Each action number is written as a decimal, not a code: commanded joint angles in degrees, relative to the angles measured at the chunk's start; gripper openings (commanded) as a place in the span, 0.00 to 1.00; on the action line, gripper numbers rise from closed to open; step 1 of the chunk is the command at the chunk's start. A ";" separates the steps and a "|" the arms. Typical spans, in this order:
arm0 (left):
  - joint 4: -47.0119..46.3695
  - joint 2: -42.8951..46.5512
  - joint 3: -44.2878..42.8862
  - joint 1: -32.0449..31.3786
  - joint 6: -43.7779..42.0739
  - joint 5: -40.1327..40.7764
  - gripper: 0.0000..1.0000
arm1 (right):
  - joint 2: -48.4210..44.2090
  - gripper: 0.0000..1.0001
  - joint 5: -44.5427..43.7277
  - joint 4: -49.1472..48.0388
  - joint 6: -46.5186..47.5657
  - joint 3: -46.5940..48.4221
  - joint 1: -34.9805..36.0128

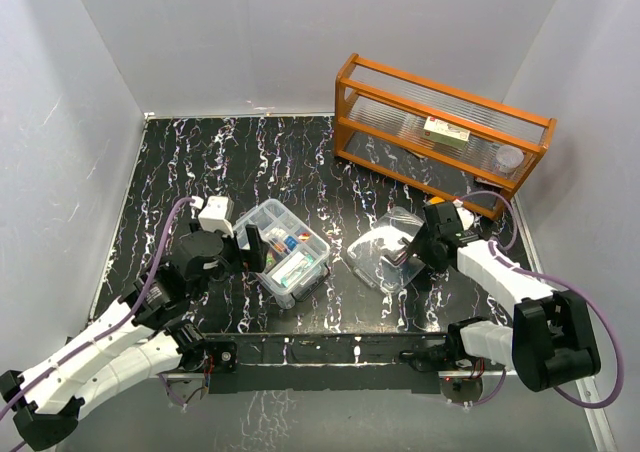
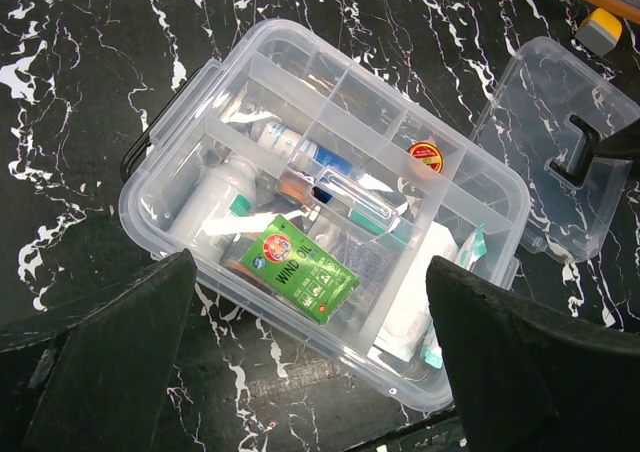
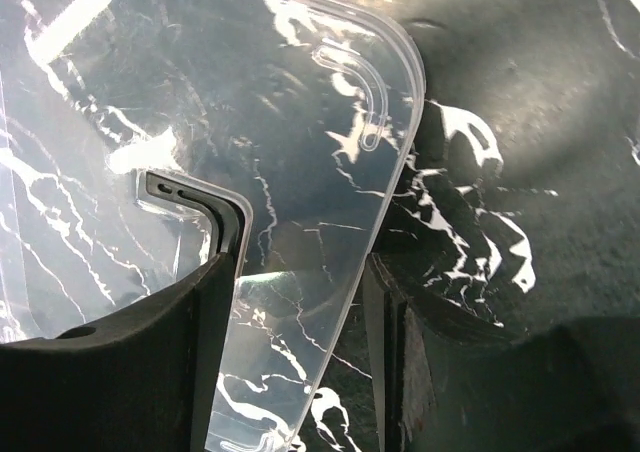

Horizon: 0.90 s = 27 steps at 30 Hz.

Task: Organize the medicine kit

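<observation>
The medicine kit (image 1: 305,229) is a clear box standing open at the table's near middle, its divided tray holding tubes, packets and a green sachet (image 2: 300,267). My left gripper (image 1: 250,247) hovers open over the kit's near wall (image 2: 330,337), its fingers (image 2: 110,352) wide apart and holding nothing. The clear lid (image 1: 385,252) lies to the right of the kit, dark handle (image 3: 200,207) up. My right gripper (image 3: 300,292) is half open and straddles the lid's edge (image 3: 390,172). One finger (image 3: 120,372) is over the lid by the handle and the other is outside the rim.
An orange wooden rack (image 1: 440,132) stands at the back right with a small white box (image 1: 447,132) and a round white item (image 1: 510,157) in it. White walls close the table on three sides. Both arm bases sit at the near edge.
</observation>
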<state>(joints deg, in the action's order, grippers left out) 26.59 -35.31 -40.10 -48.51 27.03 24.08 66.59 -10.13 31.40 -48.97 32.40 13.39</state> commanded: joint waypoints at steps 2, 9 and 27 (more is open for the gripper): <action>-1.80 -0.70 -1.69 -0.15 -0.55 -0.39 0.99 | 1.66 0.43 5.38 -2.33 13.09 1.51 0.86; -2.65 -1.32 -1.61 -0.10 -0.66 -0.58 0.99 | 4.39 0.40 2.47 -2.78 19.19 6.77 5.59; -2.32 -1.02 -1.90 -0.17 -1.10 -0.32 0.99 | 7.05 0.80 5.84 -0.61 17.15 10.92 11.30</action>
<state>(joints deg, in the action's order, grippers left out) 25.30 -36.53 -40.10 -48.51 26.59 23.42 74.19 -4.67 32.38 -30.09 41.50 22.52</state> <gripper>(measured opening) 0.986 0.781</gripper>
